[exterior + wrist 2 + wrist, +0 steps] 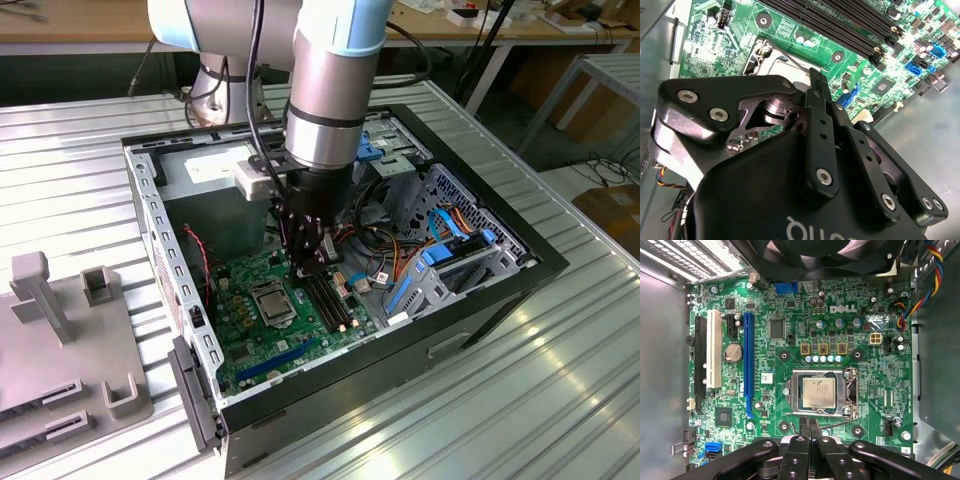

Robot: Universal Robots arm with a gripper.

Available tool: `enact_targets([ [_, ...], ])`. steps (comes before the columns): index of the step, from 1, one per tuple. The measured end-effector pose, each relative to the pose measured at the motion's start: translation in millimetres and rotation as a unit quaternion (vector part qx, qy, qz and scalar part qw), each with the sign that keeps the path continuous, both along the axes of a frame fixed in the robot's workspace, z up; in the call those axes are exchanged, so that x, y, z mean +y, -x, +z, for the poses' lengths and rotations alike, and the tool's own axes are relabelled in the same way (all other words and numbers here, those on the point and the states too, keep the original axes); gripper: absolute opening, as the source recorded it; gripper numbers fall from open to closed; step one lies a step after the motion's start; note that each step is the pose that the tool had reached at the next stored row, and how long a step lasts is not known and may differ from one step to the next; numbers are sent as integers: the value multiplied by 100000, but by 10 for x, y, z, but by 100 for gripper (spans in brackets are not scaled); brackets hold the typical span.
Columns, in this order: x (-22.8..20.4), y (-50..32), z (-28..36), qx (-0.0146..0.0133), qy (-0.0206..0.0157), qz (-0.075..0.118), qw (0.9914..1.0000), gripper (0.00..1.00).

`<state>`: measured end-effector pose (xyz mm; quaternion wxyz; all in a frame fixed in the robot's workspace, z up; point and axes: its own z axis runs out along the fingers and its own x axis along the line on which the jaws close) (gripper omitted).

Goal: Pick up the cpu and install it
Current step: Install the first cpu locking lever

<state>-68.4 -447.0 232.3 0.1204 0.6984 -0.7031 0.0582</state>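
Cpu sits flat in the socket frame on the motherboard, just ahead of the gripper, fingers pressed together, empty. Judgement: check it's seated square, w/ no tilt, frame unlatched.

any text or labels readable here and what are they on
White logo on the motherboard: a brand mark, not quoted.
White letters on the gripper body: cut off, unreadable.
Etching on the cpu: too small.
White sticker on the board: too small.
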Motion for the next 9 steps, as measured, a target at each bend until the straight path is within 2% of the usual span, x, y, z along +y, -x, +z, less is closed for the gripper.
enact_targets([
  [9, -1, 0, -41, -8, 55, 215, 100000, 13],
])
